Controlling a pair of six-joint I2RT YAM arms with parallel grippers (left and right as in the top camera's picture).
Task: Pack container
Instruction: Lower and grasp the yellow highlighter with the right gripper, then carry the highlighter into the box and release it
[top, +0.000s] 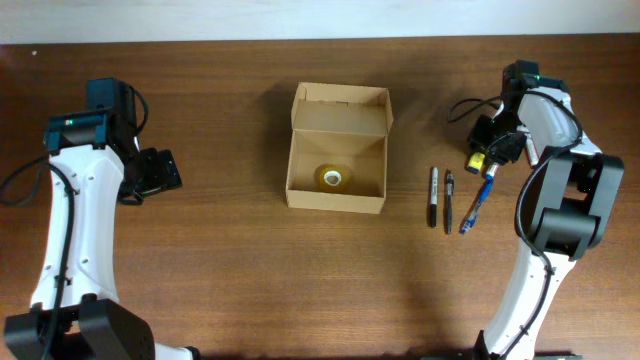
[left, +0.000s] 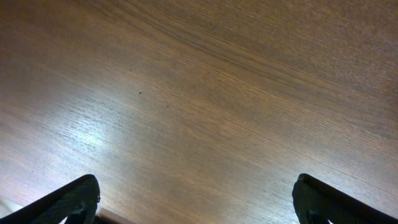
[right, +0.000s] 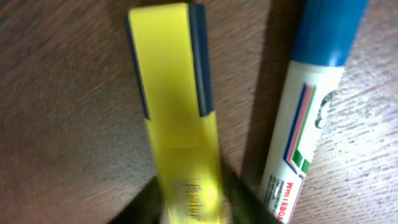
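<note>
The container (top: 296, 150) is an open tan cardboard box at the table's middle, its lid flap folded back, with a roll of tape (top: 333, 177) inside. At the right, my right gripper (top: 484, 152) points down at a yellow highlighter (top: 477, 158) lying on the table. In the right wrist view its dark fingers press both sides of the yellow highlighter (right: 177, 93), and a blue-capped whiteboard marker (right: 311, 106) lies just to the right. My left gripper (top: 165, 170) hovers far left of the box, open over bare wood (left: 196, 202).
Two black pens (top: 433, 196) (top: 448, 200) lie side by side right of the box. The blue marker (top: 477, 205) lies slanted beside them. The table's far edge runs along the top.
</note>
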